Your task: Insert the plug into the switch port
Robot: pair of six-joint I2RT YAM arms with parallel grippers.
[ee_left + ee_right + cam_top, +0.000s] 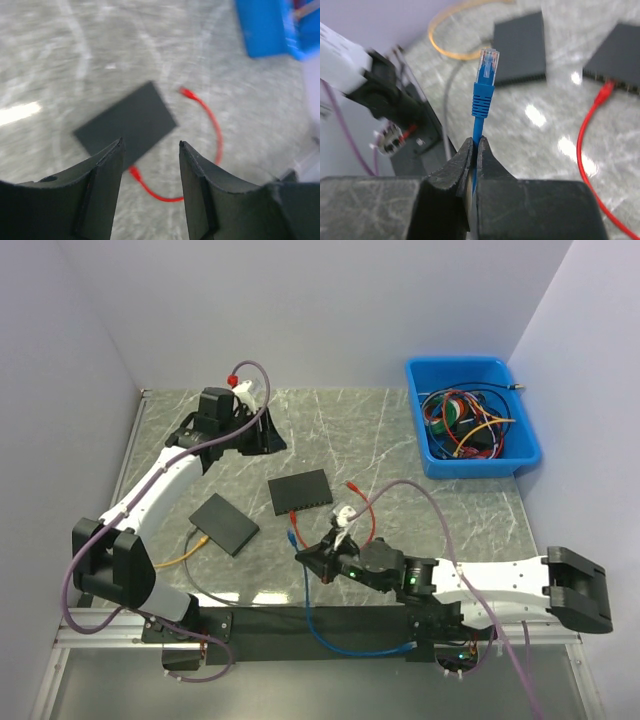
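Only the wrist views show right fingers (452, 167) clamping the blue cable (482, 102), left fingers (102, 180) apart.

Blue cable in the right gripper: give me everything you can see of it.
The blue cable has a blue jacket, a ribbed boot and a clear plug at its tip. The right gripper is shut on it a little behind the boot, plug sticking out free, in no port. The rest loops back to the near edge.
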